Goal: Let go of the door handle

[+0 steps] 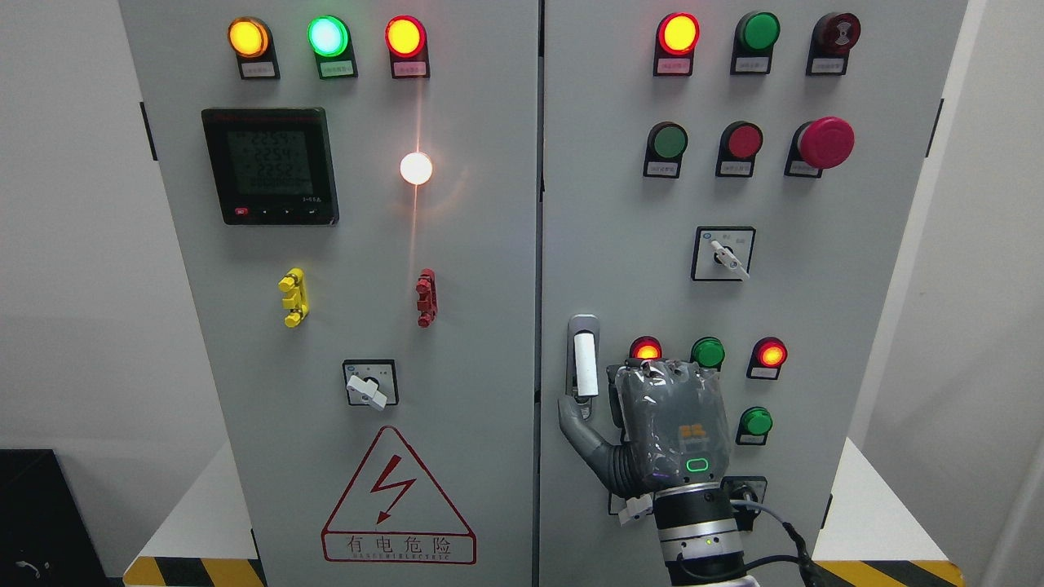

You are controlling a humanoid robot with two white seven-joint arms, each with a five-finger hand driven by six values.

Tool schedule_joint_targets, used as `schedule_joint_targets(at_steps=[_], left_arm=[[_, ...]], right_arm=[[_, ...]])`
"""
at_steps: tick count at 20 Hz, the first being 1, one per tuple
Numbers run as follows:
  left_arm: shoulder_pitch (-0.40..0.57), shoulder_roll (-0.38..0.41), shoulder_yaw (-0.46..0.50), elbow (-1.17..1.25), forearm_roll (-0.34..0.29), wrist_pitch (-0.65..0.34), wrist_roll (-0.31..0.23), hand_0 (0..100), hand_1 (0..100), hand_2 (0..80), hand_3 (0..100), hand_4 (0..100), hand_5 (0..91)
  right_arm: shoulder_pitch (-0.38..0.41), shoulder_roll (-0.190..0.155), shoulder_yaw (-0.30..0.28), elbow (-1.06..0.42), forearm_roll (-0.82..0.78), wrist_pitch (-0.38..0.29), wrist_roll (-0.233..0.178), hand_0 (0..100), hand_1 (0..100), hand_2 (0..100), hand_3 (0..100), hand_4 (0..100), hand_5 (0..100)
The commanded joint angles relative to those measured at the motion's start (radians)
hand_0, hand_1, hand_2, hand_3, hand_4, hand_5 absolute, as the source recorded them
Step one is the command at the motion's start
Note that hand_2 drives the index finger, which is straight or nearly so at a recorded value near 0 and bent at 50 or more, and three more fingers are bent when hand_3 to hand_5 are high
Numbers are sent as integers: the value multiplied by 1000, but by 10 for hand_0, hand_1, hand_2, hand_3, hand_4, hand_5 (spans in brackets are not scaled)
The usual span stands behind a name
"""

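The grey electrical cabinet [457, 505] fills the middle of the frame, its two doors meeting at a vertical seam just right of centre. Both doors look closed and flush, so nothing of the inside shows.

The door handle [584, 359], a grey recessed plate with a white grip, sits on the right door just beside the seam, in the lower middle of the frame. The right robot hand [652, 424] comes up from the bottom edge, right of centre, its back toward the camera and held tilted in front of the door panel just right of the handle. Its thumb [581, 428] reaches left and ends right under the handle's lower end; whether it touches cannot be told. The other fingers are hidden behind the palm, so their spread cannot be judged, but no finger is seen wrapped around the white grip.

Close around the robot hand are lit red lamps [646, 349], green buttons [708, 352] and a rotary switch [721, 254] above. The left door carries a digital meter [269, 165] at upper left and a red warning triangle [398, 497] below. White wall lies open on both sides of the cabinet, with yellow-black striped edging [196, 571] at the bottom corners.
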Motion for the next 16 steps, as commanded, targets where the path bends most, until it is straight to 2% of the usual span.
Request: schedule_joint_targets(at_steps=[1, 16], left_arm=[[9, 0, 0, -1, 0, 0, 0, 120, 556, 0, 0, 0, 0], [9, 0, 0, 1, 0, 0, 0, 120, 556, 0, 0, 0, 0]], right_arm=[[-6, 1, 0, 9, 0, 1, 0, 362, 316, 965, 1000, 1000, 1000], [-21, 10, -2, 24, 0, 1, 0, 399, 349, 964, 1000, 1000, 1000]])
